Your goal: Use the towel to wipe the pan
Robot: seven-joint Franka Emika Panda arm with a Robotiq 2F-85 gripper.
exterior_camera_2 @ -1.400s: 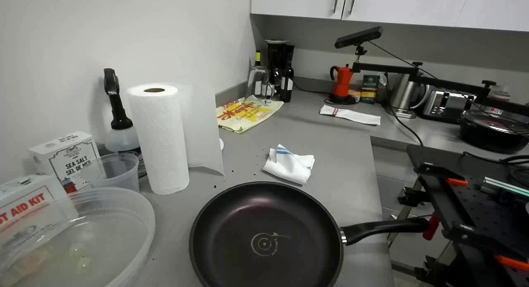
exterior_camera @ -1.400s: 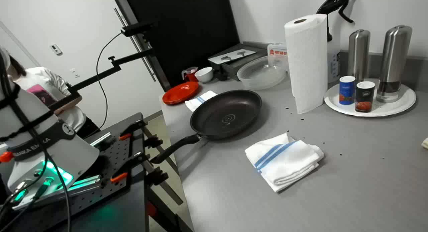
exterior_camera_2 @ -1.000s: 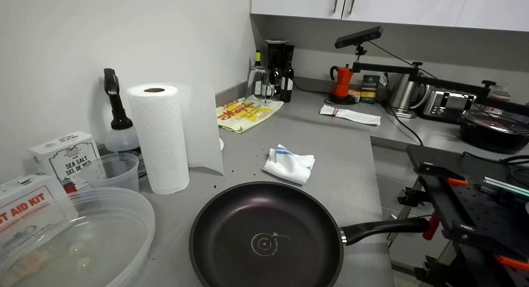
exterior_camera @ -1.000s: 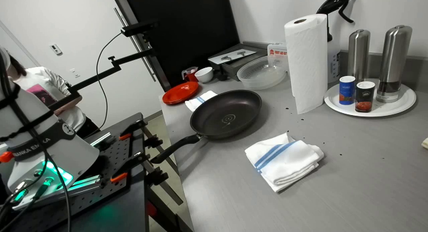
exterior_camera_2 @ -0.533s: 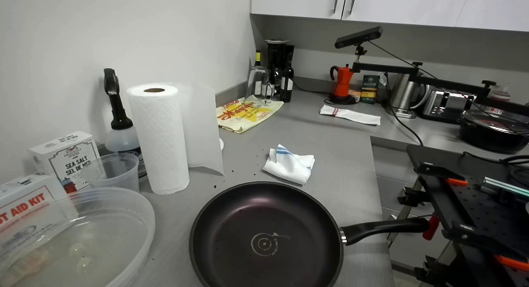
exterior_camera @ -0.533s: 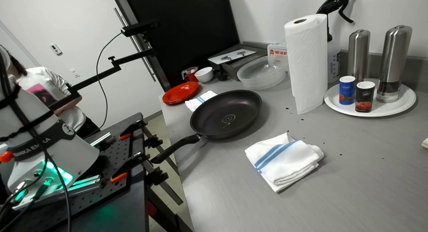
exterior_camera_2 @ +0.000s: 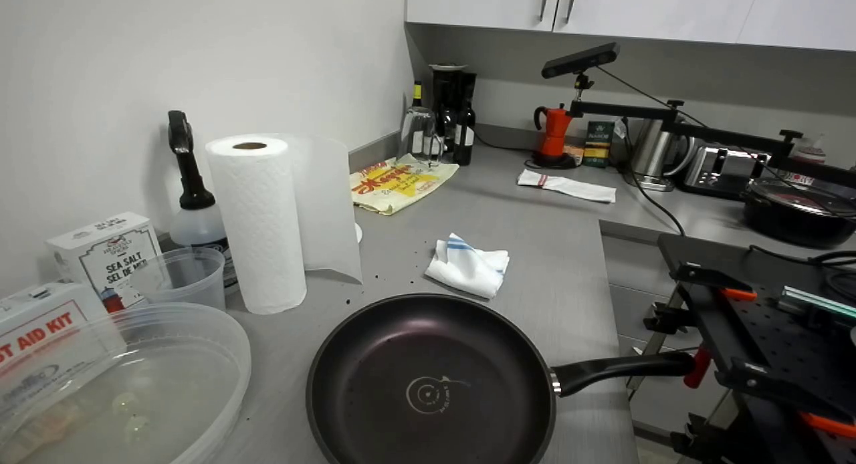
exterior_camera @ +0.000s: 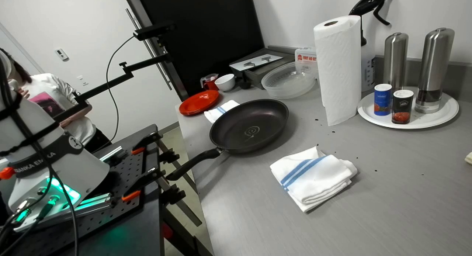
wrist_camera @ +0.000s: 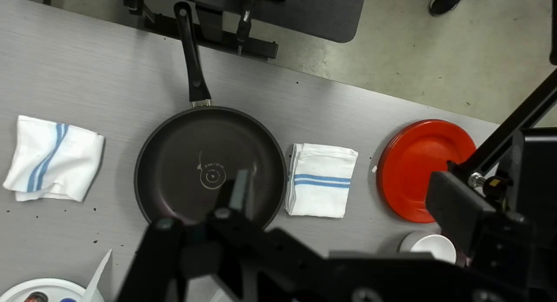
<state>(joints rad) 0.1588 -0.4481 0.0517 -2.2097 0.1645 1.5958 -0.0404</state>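
Observation:
A folded, rumpled white towel with blue stripes lies on the grey counter beside the pan in both exterior views and in the wrist view. A second, neatly folded striped cloth lies at the pan's opposite side; it also shows in an exterior view. The round dark pan rests flat, its black handle over the counter edge; both exterior views show it. My gripper is open and empty, above the counter, its fingers framing the second cloth. It is outside both exterior views.
Red plates and a white bowl stand past the second cloth. A paper roll, a clear container and a white plate with shakers and mills stand by the wall. A camera arm juts over the counter's end.
The towel, the cloth and the pan have not moved. The person at the far left of an exterior view has shifted slightly and raised a hand.

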